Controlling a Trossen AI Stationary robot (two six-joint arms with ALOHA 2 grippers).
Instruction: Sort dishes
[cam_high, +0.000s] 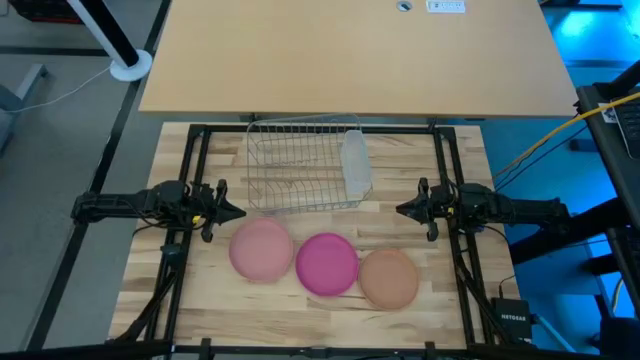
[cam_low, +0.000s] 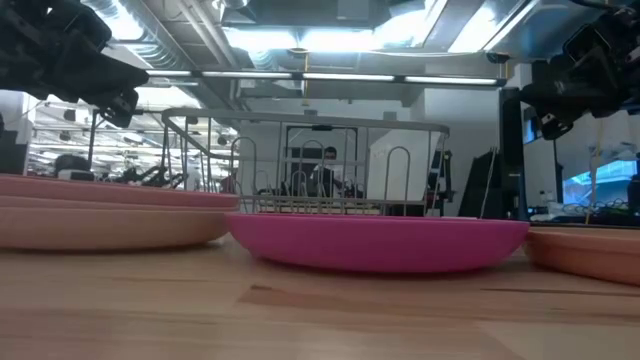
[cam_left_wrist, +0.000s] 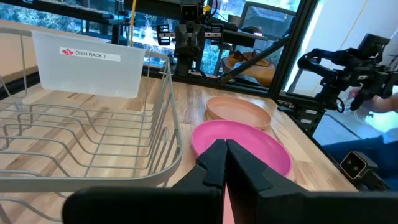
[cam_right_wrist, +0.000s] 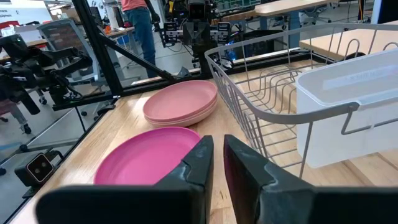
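Note:
Round plates lie flat in a row near the table's near edge: a pale pink (cam_high: 261, 249) stack, a magenta (cam_high: 326, 264) one and a tan-orange (cam_high: 389, 278) one. The magenta plate's rim touches both neighbours. The low view shows the pale pink stack (cam_low: 100, 215), the magenta plate (cam_low: 380, 245) and the tan-orange plate (cam_low: 590, 255) edge-on. My left gripper (cam_high: 240, 212) hovers shut above the table, left of the rack and beyond the pale pink stack. My right gripper (cam_high: 400, 209) hovers slightly open on the right, beyond the tan-orange plate. Both point inward, toward each other.
A wire dish rack (cam_high: 300, 165) stands at mid-table between the grippers, with a translucent cup (cam_high: 355, 163) hung on its right end. A black frame (cam_high: 196, 160) borders the wooden table. A second tabletop (cam_high: 350, 55) lies beyond. A person (cam_right_wrist: 140, 25) stands in the room.

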